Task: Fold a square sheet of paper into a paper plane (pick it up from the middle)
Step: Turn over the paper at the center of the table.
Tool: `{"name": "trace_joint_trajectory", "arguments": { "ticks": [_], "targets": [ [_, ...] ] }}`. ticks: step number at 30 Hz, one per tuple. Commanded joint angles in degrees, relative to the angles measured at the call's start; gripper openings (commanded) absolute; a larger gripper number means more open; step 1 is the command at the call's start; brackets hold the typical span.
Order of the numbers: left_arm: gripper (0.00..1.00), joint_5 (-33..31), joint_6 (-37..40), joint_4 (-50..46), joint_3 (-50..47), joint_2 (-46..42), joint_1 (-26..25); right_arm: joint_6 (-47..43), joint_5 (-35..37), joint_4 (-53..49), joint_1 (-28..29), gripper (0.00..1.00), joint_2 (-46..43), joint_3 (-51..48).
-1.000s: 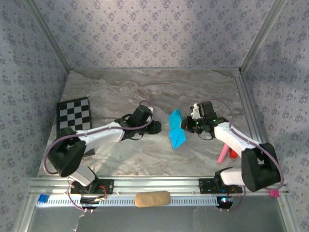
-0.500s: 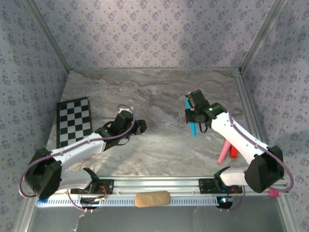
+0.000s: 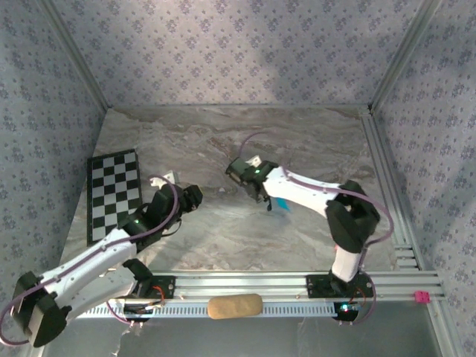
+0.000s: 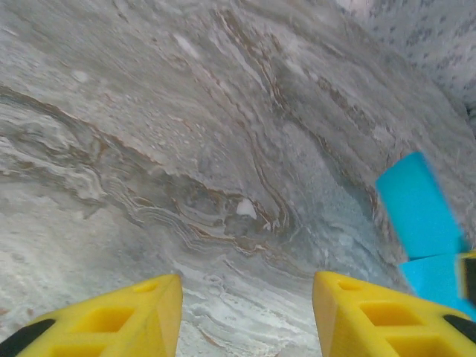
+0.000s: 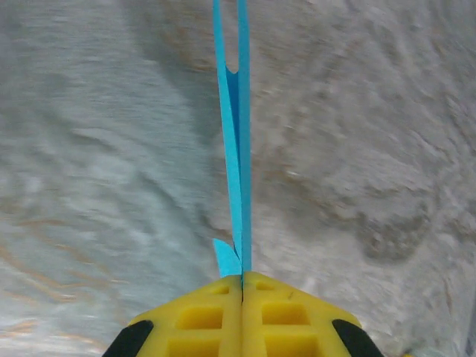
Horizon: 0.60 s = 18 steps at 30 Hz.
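Folded turquoise paper [image 5: 236,163] is clamped edge-on between the closed yellow fingers of the right gripper [image 5: 242,286] and is carried straight out ahead of the fingertips, over the marble table [image 5: 372,149]. The left gripper [image 4: 245,312] is parted, and only bare tabletop is seen between its fingers [image 4: 134,316]; the paper is seen ahead of it, to its right.

Open table [image 4: 186,149] ahead of left hand [image 4: 245,301].
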Motion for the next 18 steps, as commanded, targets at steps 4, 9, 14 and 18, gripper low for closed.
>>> {"name": "trace_joint_trajectory", "arguments": {
  "ticks": [4, 9, 14, 18],
  "targets": [
    [0.53, -4.14, -1.04, -6.85, -1.03, -4.81, 0.55, 3.36, -13.01, 0.69, 3.84, 0.07, 9.07, 7.33],
    [0.54, -1.45, 3.27, -6.79, -0.03, -3.25, 0.9, 5.44, -25.35, 6.64, 2.06, 0.14, 9.23, 6.1],
    [0.55, 3.14, 5.82, -5.58, 2.27, 0.88, 1.74, 5.57, -42.48, 18.97, -3.33, 0.34, 4.0, -2.04],
    [0.55, 7.85, 8.52, -3.71, 4.43, 6.32, 2.23, 7.3, -51.76, 27.35, -7.76, 0.46, -1.81, -11.36]
  ]
}}
